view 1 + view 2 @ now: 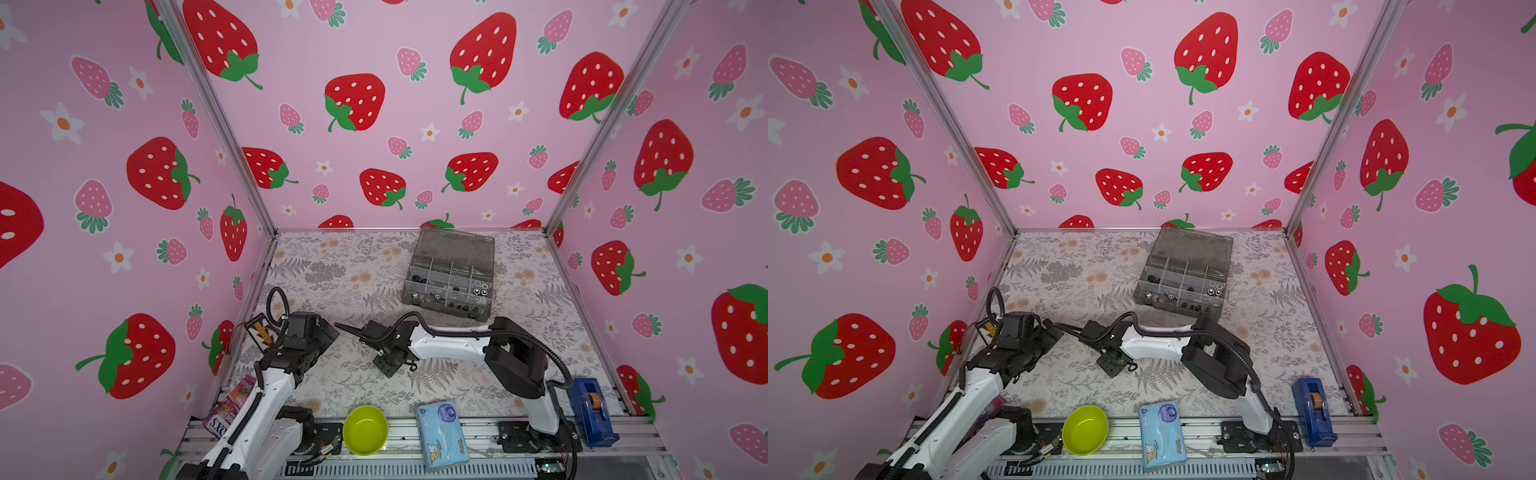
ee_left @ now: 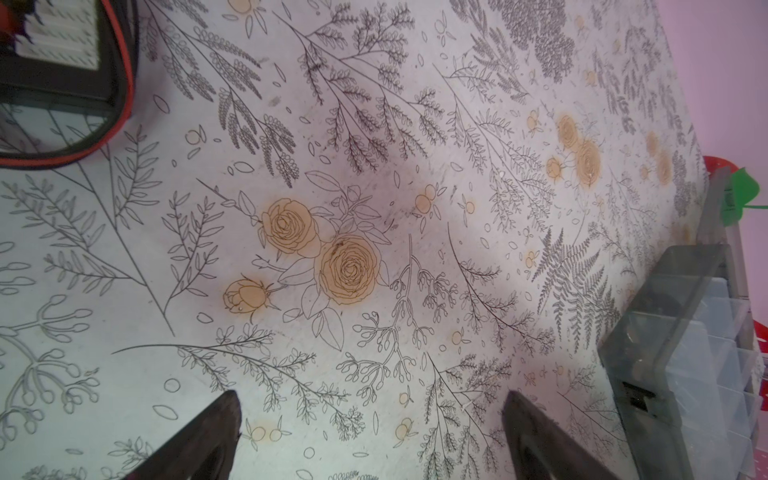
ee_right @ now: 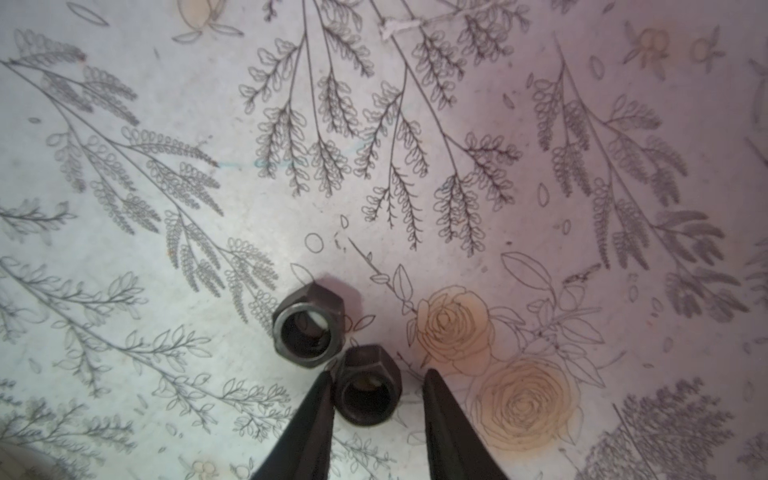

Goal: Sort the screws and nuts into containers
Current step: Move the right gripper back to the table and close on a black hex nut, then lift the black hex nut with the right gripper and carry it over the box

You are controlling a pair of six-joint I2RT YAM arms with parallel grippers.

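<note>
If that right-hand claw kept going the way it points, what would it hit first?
Probably the dark nut lying between the right gripper's open fingers. A second nut sits just past it, slightly off to one side. Its tilt toward the table is hard to judge.

organizer box [image 1: 457, 245] contents tiny, possibly nuts [image 1: 481, 289]

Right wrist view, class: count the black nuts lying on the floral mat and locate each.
2. The near nut lies between the fingers of the open right hand. The far nut lies beside it, just past the fingertips. More may lie beyond this view's edges.
</note>
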